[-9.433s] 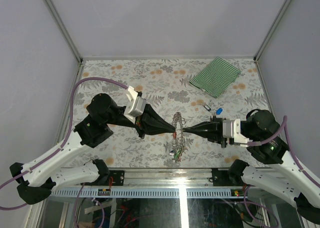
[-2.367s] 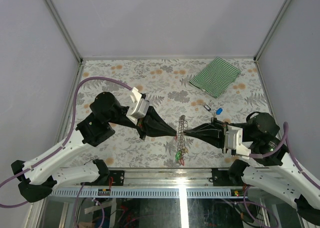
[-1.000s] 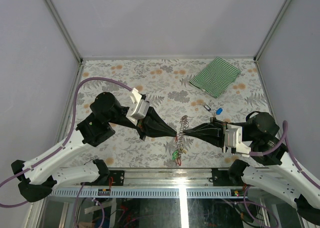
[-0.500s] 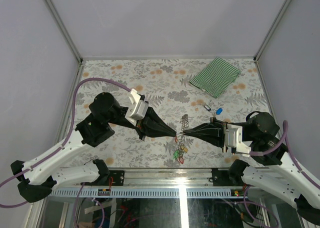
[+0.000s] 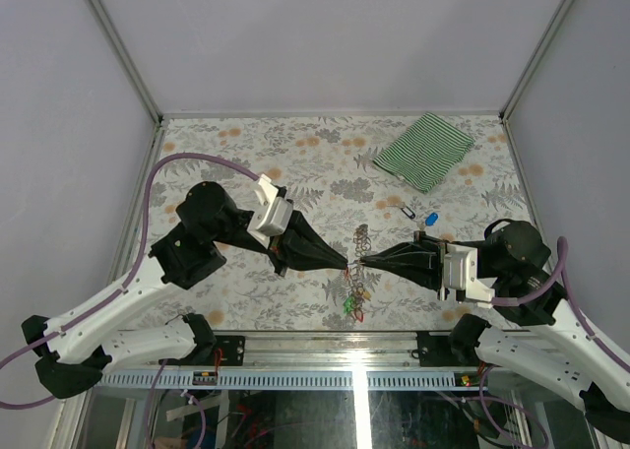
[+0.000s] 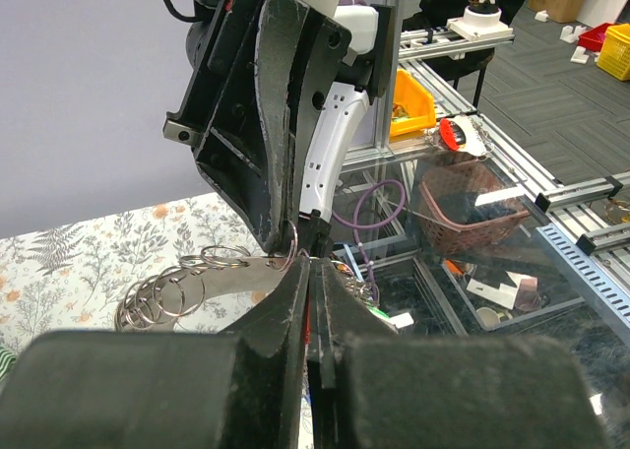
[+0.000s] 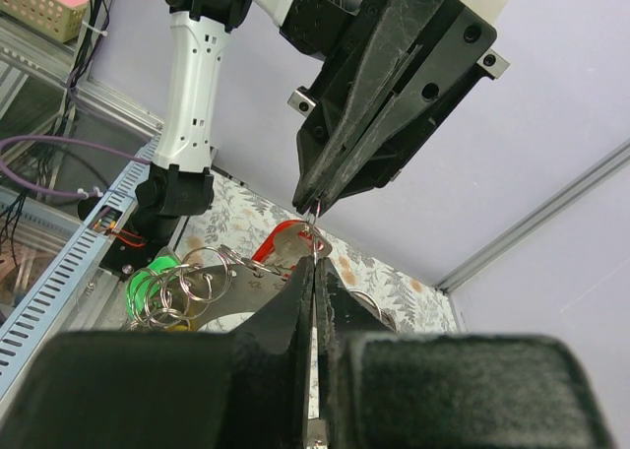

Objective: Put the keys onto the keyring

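Tip to tip above the floral table (image 5: 246,154), the left gripper (image 5: 344,262) and the right gripper (image 5: 364,262) meet head-on, each with its two fingers pressed fully together and pinching thin wire of the keyring (image 5: 360,238) between them. The keyring's coiled grey links are strung out from the meeting point: one stretch runs away from the arms' bases just beyond the pinch, the rest droops toward the bases on the near side of both fingertips. At the bottom of that drooping stretch hang the keys (image 5: 352,303) already on the ring, their colours bunched just below the two grippers; the right wrist camera shows a red tag (image 7: 281,242) immediately left of its closed fingers and a green tag (image 7: 148,277) farther left, among overlapping wire loops. Two more keys lie loose on the table beyond the right gripper's wrist, well apart from its fingertips: a blue-tagged key (image 5: 431,219) and, just beside it, a dark-edged key (image 5: 407,211). Farther out past them, toward the far right corner, lies a green-striped cloth (image 5: 423,150).
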